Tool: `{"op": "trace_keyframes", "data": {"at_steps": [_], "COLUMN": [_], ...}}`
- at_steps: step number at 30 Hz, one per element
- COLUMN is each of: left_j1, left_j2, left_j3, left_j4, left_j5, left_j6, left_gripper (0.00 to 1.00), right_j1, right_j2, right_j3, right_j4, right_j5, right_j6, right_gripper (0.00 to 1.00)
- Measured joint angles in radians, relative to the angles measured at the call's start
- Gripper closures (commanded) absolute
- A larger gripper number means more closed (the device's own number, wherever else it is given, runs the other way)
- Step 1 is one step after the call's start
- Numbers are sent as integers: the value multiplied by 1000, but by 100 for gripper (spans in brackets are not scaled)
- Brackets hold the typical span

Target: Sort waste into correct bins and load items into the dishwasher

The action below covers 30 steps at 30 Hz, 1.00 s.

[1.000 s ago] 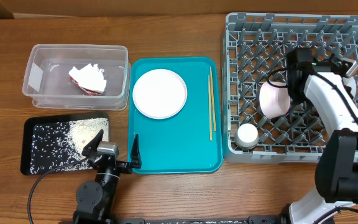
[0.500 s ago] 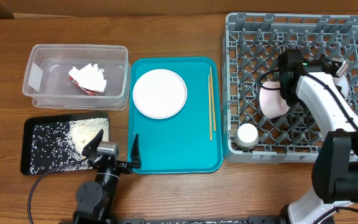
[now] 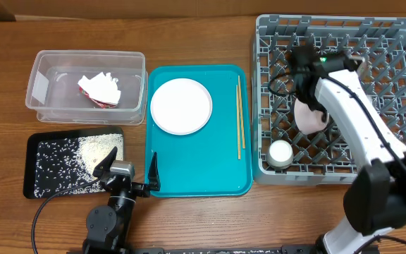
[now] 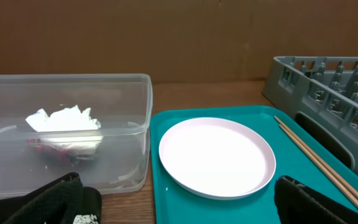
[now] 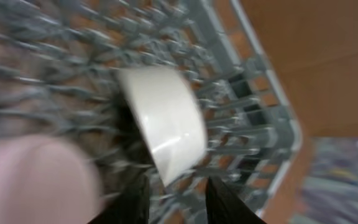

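The grey dish rack (image 3: 400,152) at the right holds a pale pink bowl (image 3: 309,118) on its side and a small white cup (image 3: 280,152). My right gripper (image 3: 300,76) hovers over the rack just behind the bowl. It is open and empty in the blurred right wrist view (image 5: 178,202), with the greyish-white bowl and pink bowl (image 5: 36,180) below. The round plate (image 3: 181,105) and chopsticks (image 3: 239,116) lie on the teal tray (image 3: 196,169). My left gripper (image 3: 129,173) is open and empty at the tray's front left corner. The greyish-white bowl is hidden in the overhead view.
The clear tub (image 3: 44,88) at the back left holds the red-and-white wrapper (image 3: 94,95) and the napkin (image 4: 64,118). The black tray (image 3: 44,166) in front of it holds rice grains (image 3: 97,152). The right arm (image 3: 368,141) spans the rack.
My right gripper has swung left and toward the back of the rack, close to the pink bowl, which stays on its side. The left arm has not moved.
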Motion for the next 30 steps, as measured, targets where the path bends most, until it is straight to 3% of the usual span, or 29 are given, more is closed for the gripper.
{"op": "trace_keyframes", "data": {"at_steps": [2, 5, 8, 14, 22, 30], "left_j1": [0, 0, 0, 0, 0, 0], "left_j2": [0, 0, 0, 0, 0, 0], "left_j3": [0, 0, 0, 0, 0, 0], "left_j4": [0, 0, 0, 0, 0, 0], "left_j5": [0, 0, 0, 0, 0, 0], "left_j6": [0, 0, 0, 0, 0, 0], "left_gripper": [0, 0, 0, 0, 0, 0], "right_j1": [45, 84, 127, 236, 404, 375], "right_j2": [-55, -117, -189, -181, -73, 97], "right_j3": [70, 125, 164, 143, -86, -209], "right_j4": [-9, 9, 79, 140, 385, 531], "right_j5": [-104, -229, -494, -888, -877, -780], "right_j6": [9, -6, -113, -239, -274, -268], "right_gripper": [22, 27, 30, 31, 48, 50]}}
